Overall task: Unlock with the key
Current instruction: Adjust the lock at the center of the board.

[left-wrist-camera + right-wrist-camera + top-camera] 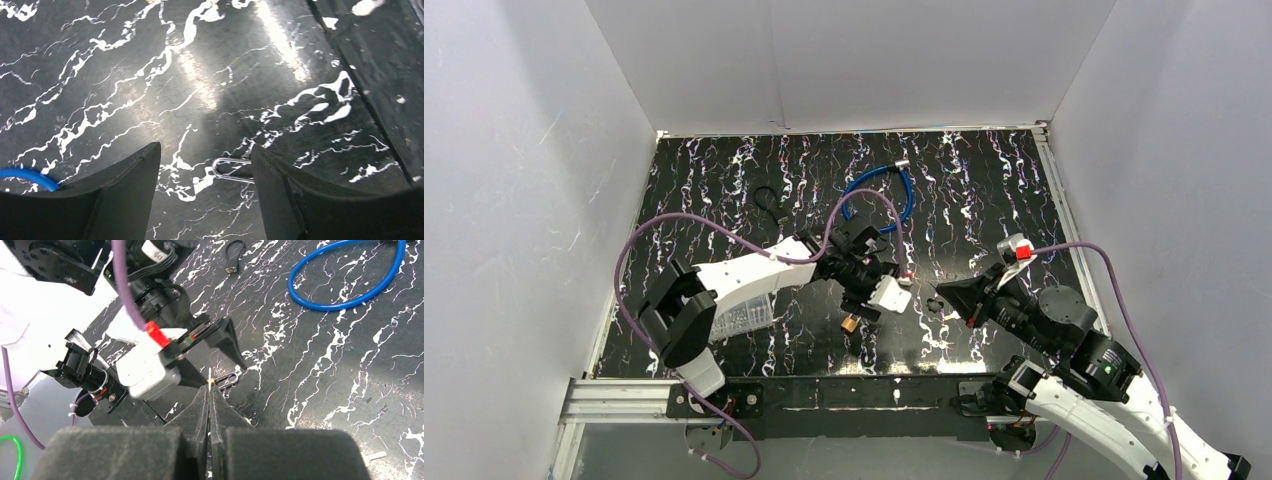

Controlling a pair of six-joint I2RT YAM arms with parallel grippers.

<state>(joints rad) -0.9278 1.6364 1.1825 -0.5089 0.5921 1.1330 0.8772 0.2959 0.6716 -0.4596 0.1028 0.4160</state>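
Left gripper point(204, 148), right gripper point(209, 391) (pinching key point(209, 375)), walls point(514, 200) distant

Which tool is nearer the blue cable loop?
Left. The left tool hangs just in front of the blue cable loop; the right tool is farther toward the near-right.

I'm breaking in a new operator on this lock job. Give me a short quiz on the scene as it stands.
1. True or false: the left gripper is shut.
2. The cable looped on the table is: A red, B blue, C yellow.
3. Fill in: the right gripper pinches a thin ____, seen edge-on.
Key: 1 false, its jaws stand open. 2 B. 3 key.
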